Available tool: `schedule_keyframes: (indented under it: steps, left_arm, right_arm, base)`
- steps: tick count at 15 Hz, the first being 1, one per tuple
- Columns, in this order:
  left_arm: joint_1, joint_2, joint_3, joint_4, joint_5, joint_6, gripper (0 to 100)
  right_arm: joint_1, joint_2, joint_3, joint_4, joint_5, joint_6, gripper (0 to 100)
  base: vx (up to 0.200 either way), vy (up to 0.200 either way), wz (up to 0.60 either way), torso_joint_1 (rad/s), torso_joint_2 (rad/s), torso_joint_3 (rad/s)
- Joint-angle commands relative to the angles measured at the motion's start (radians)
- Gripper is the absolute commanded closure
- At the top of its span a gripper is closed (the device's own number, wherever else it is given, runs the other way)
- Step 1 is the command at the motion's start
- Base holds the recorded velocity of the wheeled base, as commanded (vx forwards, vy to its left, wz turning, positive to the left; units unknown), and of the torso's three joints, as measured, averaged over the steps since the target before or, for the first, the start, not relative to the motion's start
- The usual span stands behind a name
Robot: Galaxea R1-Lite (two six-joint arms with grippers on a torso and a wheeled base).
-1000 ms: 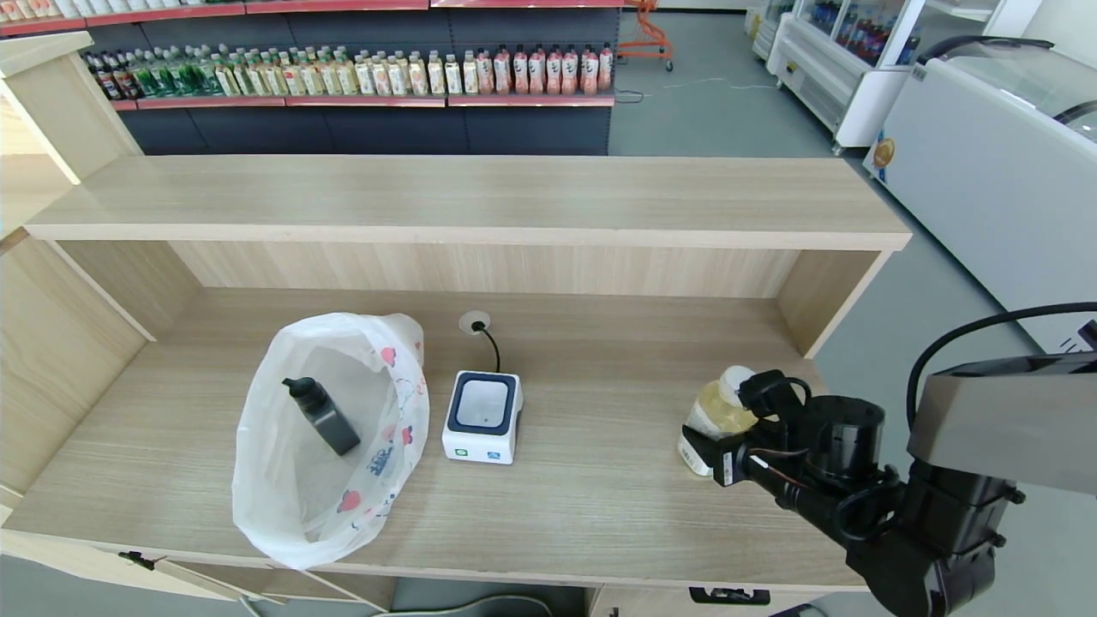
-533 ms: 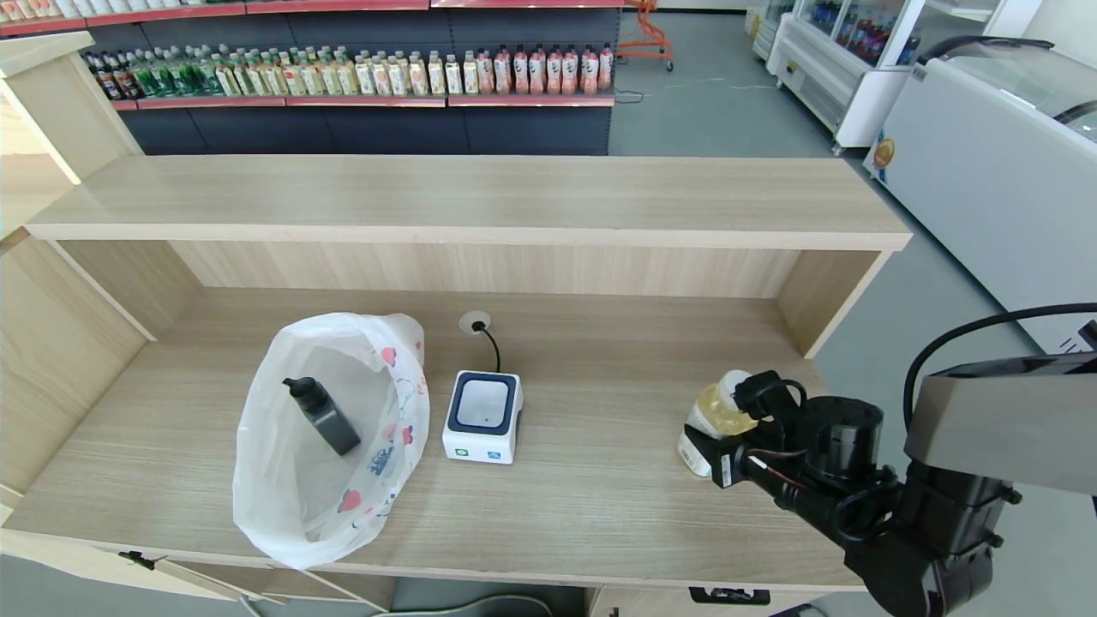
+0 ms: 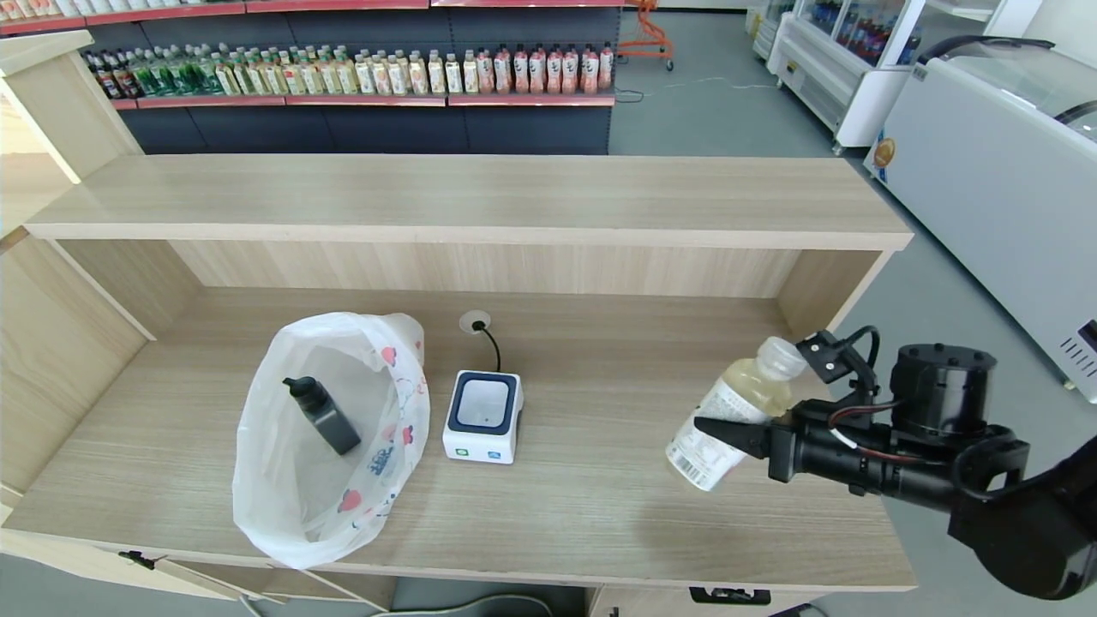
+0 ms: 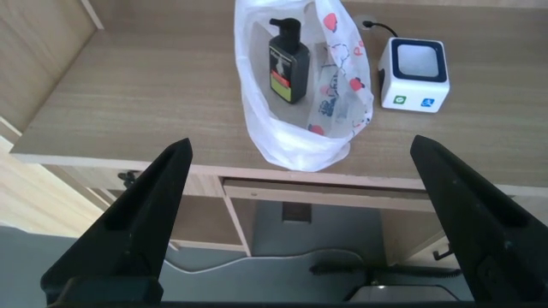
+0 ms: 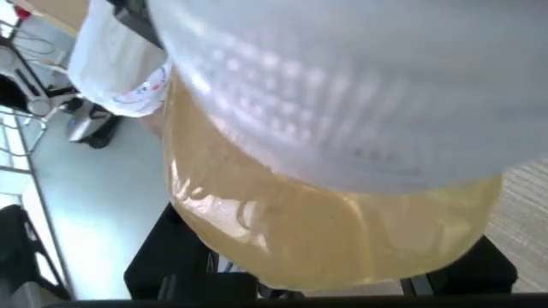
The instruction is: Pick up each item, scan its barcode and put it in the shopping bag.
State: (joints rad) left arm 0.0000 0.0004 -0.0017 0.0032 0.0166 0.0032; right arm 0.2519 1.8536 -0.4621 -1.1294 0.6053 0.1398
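A clear bottle (image 3: 735, 406) of yellowish liquid, with a white cap and white label, hangs tilted above the right part of the wooden counter (image 3: 591, 497). My right gripper (image 3: 758, 390) is shut on it; the bottle (image 5: 342, 197) looms very close in the right wrist view. The white barcode scanner (image 3: 482, 416) stands mid-counter, left of the bottle. Left of that lies the open white shopping bag (image 3: 283, 488) with a black pump bottle (image 3: 324, 417) inside. My left gripper (image 4: 301, 147) is open, in front of the counter's near edge, facing the bag (image 4: 295, 141) and scanner (image 4: 414, 73).
A raised shelf (image 3: 463, 201) runs along the back of the counter, with side walls at both ends. The scanner's cable (image 3: 490, 344) goes to a hole behind it. Freezers (image 3: 986, 146) stand on the right.
My right gripper has lifted the bottle off the counter and tipped it, cap up and to the right. The right arm has swung and turned. Bag, scanner and black bottle stayed put.
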Motion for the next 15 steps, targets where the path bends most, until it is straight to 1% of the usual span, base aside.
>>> schedule_keyframes:
  steps: [1, 3, 4, 5, 8, 10, 11, 15]
  left_arm:
    - [0.0, 0.0, 0.0, 0.0, 0.0, 0.0, 0]
    - [0.0, 0.0, 0.0, 0.0, 0.0, 0.0, 0]
    - [0.0, 0.0, 0.0, 0.0, 0.0, 0.0, 0]
    - [0.0, 0.0, 0.0, 0.0, 0.0, 0.0, 0]
    - [0.0, 0.0, 0.0, 0.0, 0.0, 0.0, 0]
    - [0.0, 0.0, 0.0, 0.0, 0.0, 0.0, 0]
    - [0.0, 0.0, 0.0, 0.0, 0.0, 0.0, 0]
    - [0.0, 0.0, 0.0, 0.0, 0.0, 0.0, 0]
  right_arm:
    - [0.009, -0.128, 0.042, 0.023, 0.068, 0.029, 100]
    - [0.018, -0.154, 0.063, 0.049, 0.126, 0.032, 100]
    - [0.033, -0.188, 0.063, 0.111, 0.183, 0.037, 100]
    - [0.041, -0.198, 0.056, 0.148, 0.203, 0.038, 100]
    - [0.099, -0.226, 0.048, 0.166, 0.226, 0.057, 100]
    - [0.139, -0.266, 0.031, 0.172, 0.258, 0.161, 100]
    - [0.161, -0.28, 0.023, 0.189, 0.26, 0.19, 100]
    - [0.217, -0.317, 0.025, 0.286, 0.257, 0.198, 100]
  base:
    - [0.0, 0.0, 0.0, 0.0, 0.0, 0.0]
    - [0.0, 0.0, 0.0, 0.0, 0.0, 0.0]
    - [0.0, 0.0, 0.0, 0.0, 0.0, 0.0]
    - [0.0, 0.0, 0.0, 0.0, 0.0, 0.0]
    - [0.0, 0.0, 0.0, 0.0, 0.0, 0.0]
    - [0.0, 0.0, 0.0, 0.0, 0.0, 0.0]
    - [0.0, 0.0, 0.0, 0.0, 0.0, 0.0]
    - [0.0, 0.0, 0.0, 0.0, 0.0, 0.0]
